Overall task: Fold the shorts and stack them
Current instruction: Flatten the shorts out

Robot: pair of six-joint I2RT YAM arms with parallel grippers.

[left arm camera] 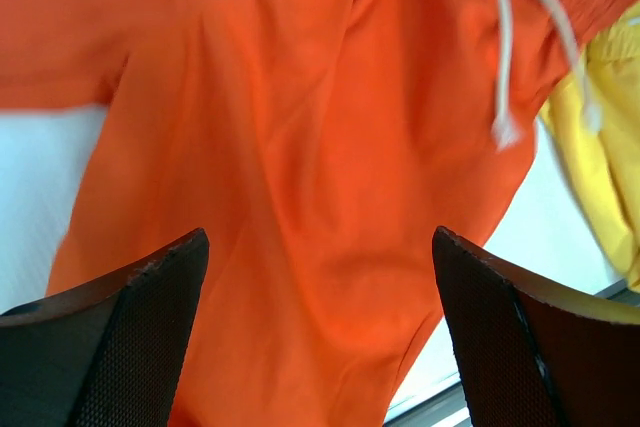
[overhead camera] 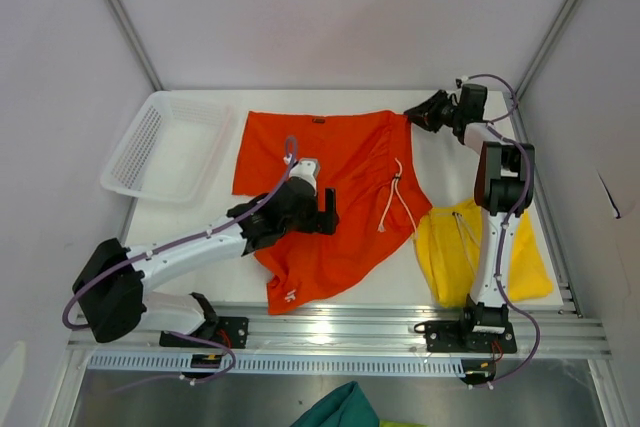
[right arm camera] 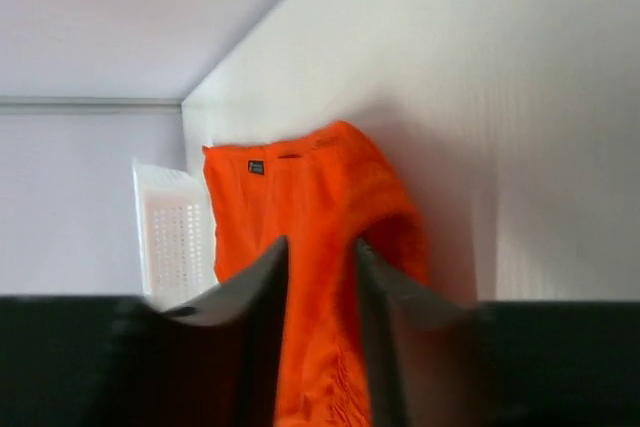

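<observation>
Two grippers work the same garment, and they stand differently. Your right gripper (right arm camera: 320, 247) is opening to let go of the orange-red shorts (overhead camera: 350, 147): in the right wrist view a fold of the fabric runs up between its fingers (right arm camera: 262, 277), and from above the gripper sits on the far right corner of the waistband. Beyond those fingers the cloth stretches away to a small dark label (right arm camera: 257, 167), with the white basket (right arm camera: 170, 237) past it to the left.

Your left gripper (left arm camera: 320, 239) stands wide open with nothing between its jaws. Directly under it lies the middle of the orange-red shorts, spread flat on the table (overhead camera: 180, 217). Its fingertips do not touch the cloth. Ahead and to the right of it a white drawstring (left arm camera: 503, 67) trails across the orange fabric.

Past that drawstring, off to the right of your left gripper, the yellow shorts (overhead camera: 445, 247) lie bunched on the table. They sit just beside the orange-red pair and partly under your right arm, near its base.
</observation>
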